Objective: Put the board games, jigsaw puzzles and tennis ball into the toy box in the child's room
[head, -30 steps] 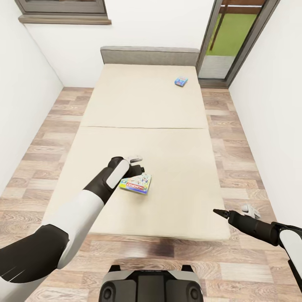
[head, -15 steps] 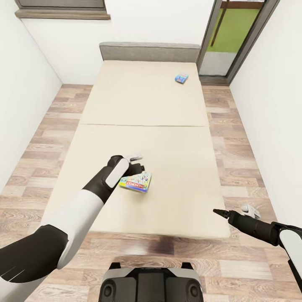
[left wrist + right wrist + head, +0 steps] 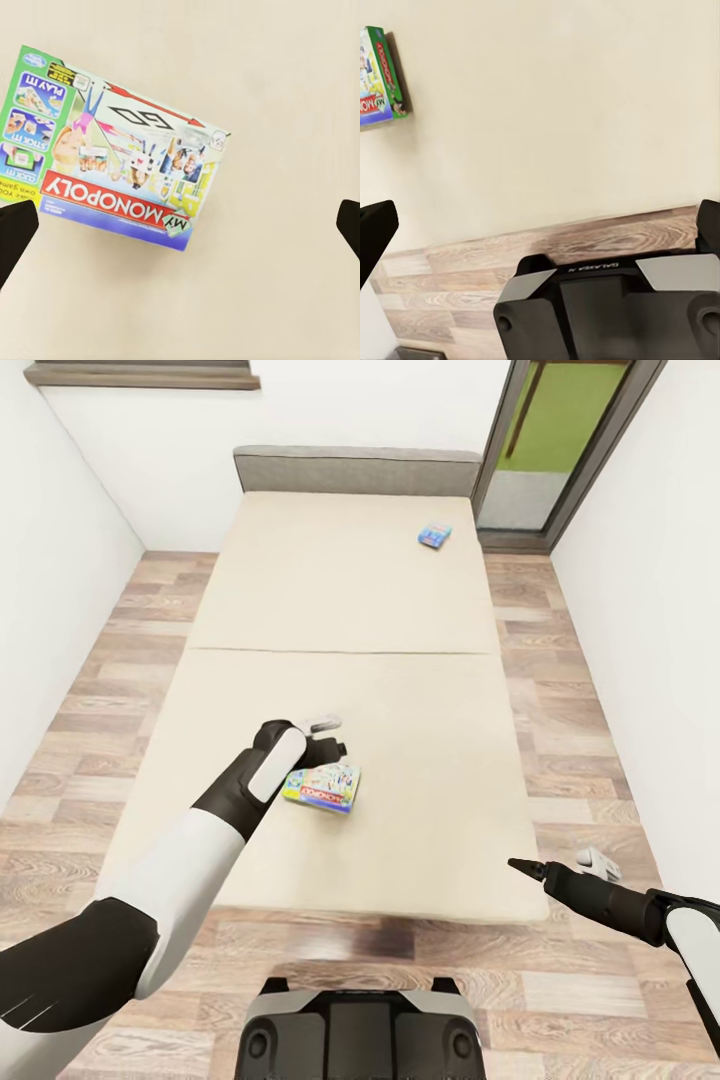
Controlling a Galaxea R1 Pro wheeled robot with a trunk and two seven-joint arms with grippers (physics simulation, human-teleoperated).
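Overhead, left claw (image 3: 322,738) wide above multicoloured board game (image 3: 324,788) on bed (image 3: 420,690).

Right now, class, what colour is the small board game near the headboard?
Blue small board game, seen best in the head view.

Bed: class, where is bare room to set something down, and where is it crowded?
Bare mattress on the bed runs between the small blue game and the Monopoly box; also the near right corner. Crowded around that box, where the left end effector hovers.

The left arm (image 3: 190,850) reaches far forward with its jaws wide open, while the right arm (image 3: 620,905) stays low, jaws open too.
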